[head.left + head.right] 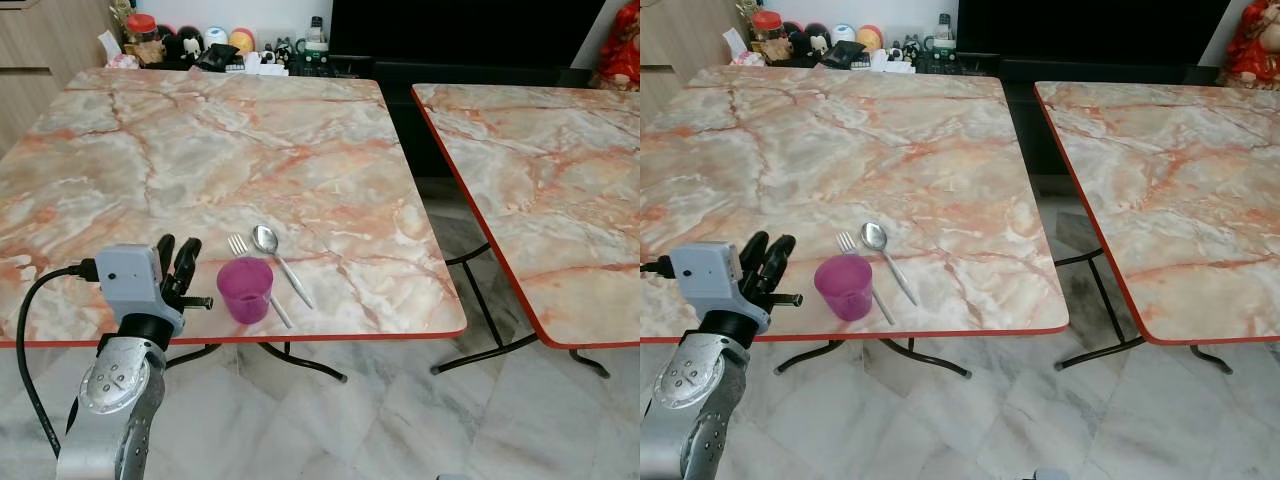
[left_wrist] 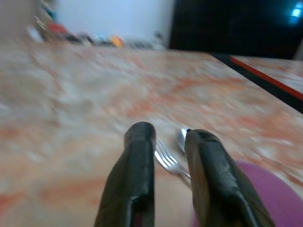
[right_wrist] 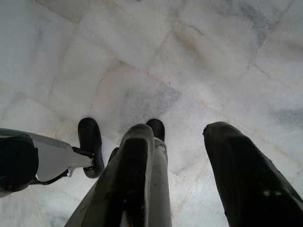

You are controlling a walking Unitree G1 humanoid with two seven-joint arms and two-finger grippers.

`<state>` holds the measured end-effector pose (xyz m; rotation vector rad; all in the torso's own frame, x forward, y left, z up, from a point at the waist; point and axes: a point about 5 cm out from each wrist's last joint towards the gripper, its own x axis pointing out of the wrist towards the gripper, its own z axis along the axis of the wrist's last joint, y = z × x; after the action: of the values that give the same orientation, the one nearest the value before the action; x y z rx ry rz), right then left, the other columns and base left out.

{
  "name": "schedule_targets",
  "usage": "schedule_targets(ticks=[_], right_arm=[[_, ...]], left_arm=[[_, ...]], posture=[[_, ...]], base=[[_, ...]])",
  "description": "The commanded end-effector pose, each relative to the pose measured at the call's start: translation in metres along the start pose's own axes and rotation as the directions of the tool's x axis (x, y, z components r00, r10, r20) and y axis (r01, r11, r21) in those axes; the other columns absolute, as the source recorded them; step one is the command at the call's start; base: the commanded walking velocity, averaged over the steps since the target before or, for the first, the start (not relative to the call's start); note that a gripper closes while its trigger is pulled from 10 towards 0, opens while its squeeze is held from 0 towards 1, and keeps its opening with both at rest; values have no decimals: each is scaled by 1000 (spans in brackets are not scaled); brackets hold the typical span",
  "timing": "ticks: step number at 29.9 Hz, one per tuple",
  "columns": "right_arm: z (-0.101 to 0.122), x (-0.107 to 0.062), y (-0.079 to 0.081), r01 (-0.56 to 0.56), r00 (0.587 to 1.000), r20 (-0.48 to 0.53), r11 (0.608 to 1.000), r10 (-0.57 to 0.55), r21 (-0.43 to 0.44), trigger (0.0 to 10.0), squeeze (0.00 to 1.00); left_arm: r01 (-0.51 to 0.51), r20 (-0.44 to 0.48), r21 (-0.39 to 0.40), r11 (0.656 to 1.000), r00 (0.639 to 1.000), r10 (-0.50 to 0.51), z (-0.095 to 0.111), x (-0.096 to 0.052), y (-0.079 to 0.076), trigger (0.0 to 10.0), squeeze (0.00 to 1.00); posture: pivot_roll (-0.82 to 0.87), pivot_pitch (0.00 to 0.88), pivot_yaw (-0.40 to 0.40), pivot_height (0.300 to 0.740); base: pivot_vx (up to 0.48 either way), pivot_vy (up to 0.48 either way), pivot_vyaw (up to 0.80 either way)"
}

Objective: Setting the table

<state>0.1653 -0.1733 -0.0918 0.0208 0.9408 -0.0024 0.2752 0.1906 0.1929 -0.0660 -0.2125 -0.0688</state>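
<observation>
A: How is the left arm posed?
B: It rises from below the near edge of the marbled surface (image 1: 300, 150), wrist upright. The left end effector (image 1: 178, 256) sits just left of the purple cup (image 1: 245, 289), its two black fingers (image 2: 135, 179) slightly apart and gripping nothing.

A: And the tableware?
B: The cup stands near the red-trimmed front edge. A fork (image 1: 240, 248) lies just behind it, its handle running past the cup's right side, with a spoon (image 1: 278, 260) close beside on the right.

A: The right arm?
B: It hangs low over the grey tiled floor (image 3: 189, 56); the right end effector (image 3: 182, 137) is spread, empty.

A: The room?
B: Clutter (image 1: 215, 45) lines the far edge; a second marbled surface (image 1: 540, 180) stands apart to the right.
</observation>
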Motion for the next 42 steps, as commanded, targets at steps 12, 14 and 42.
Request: schedule_targets(ticks=[12, 14, 42], right_arm=[[-8, -2, -2, 3, 1000, -30, 1000, -3, 0, 10000, 0], [-8, -2, -2, 3, 1000, -31, 1000, -3, 1, 10000, 0], [-10, -2, -1, 4, 999, -36, 1000, -4, 6, 10000, 0]], left_arm=[[14, -94, -169, 986, 995, -31, 20, 14, -1, 10000, 1000], [7, -158, -153, 988, 987, -31, 20, 16, 0, 10000, 1000], [44, -456, -117, 992, 885, -93, 13, 21, -7, 10000, 0]], posture=[[160, 145, -34, 740], [160, 140, -32, 740], [169, 143, -23, 740]], base=[[0, 0, 0], [0, 0, 0], [0, 0, 0]])
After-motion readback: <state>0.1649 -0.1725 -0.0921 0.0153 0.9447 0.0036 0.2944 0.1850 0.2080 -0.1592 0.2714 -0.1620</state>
